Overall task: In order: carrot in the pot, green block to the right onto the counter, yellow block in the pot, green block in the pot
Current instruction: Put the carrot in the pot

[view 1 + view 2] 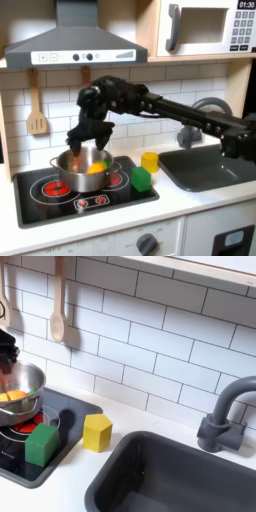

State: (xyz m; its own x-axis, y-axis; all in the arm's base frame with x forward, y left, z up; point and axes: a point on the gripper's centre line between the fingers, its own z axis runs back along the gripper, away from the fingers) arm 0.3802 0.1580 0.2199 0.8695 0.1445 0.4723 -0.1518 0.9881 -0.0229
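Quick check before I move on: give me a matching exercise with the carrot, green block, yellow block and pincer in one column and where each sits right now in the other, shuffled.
Things:
1. carrot
2. green block
3. yellow block
4. pincer

Places:
A. on the pale counter, between stovetop and sink
B. inside the pot
C. on the black stovetop, at the corner nearest the sink
D. just above the pot's rim

Pairs: 1-B, 2-C, 3-A, 4-D
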